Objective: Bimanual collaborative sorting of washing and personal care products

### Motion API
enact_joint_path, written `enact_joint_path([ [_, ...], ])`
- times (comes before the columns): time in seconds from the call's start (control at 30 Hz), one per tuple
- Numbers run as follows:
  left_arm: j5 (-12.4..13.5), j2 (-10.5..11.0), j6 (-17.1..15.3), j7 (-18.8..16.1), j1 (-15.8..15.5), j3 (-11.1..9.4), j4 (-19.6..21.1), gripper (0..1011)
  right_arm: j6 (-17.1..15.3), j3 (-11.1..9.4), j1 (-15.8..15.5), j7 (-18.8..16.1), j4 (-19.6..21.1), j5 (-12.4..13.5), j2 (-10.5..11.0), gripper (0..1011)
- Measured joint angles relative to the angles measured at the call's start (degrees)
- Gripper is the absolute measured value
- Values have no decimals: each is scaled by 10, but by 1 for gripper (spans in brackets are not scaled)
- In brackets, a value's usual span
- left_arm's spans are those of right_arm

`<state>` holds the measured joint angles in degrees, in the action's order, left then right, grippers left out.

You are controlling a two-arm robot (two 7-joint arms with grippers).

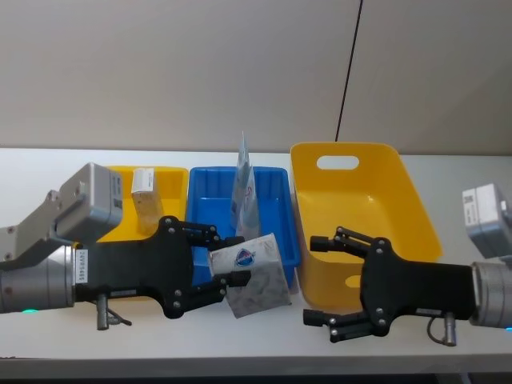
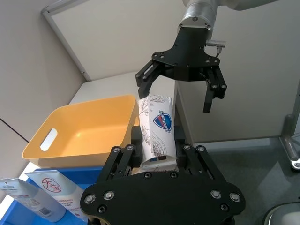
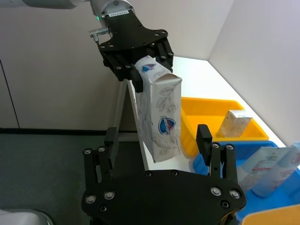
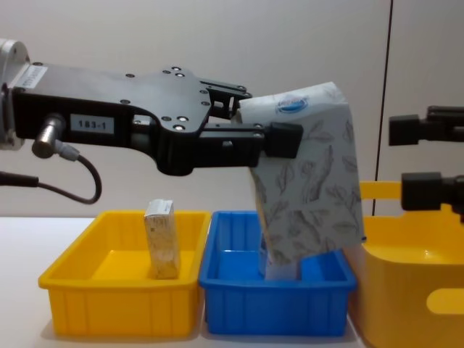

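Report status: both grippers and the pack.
Left gripper shut on leaf-print pack, held off the table. Right gripper open, facing it, not touching. Nothing between them.

A shallow rectangular blue plastic bin (image 1: 210, 204) sits on a white tabletop (image 1: 48, 164). Just beside it on the left is a shallow yellow plastic bin (image 1: 170, 188) of similar shape. On the blue bin's right stands a taller, deeper yellow plastic basket (image 1: 352, 200) with an oval handle slot (image 1: 337, 162) in its far wall. Behind the blue bin rises a plain beige wall (image 1: 176, 72), with a thin dark line (image 1: 350, 68) running down it to the right.
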<state>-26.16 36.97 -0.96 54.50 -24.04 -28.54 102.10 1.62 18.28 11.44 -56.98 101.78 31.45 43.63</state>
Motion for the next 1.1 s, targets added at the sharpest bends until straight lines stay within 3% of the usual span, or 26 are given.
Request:
enact_joint_path([
  [0.67,0,0,0,0,0,0,0,356,11,66,63,-14,-53,-34,-46,1000],
  [1.1,0,0,0,0,0,0,0,356,16,94,94,-17,-85,-51,-67,1000],
])
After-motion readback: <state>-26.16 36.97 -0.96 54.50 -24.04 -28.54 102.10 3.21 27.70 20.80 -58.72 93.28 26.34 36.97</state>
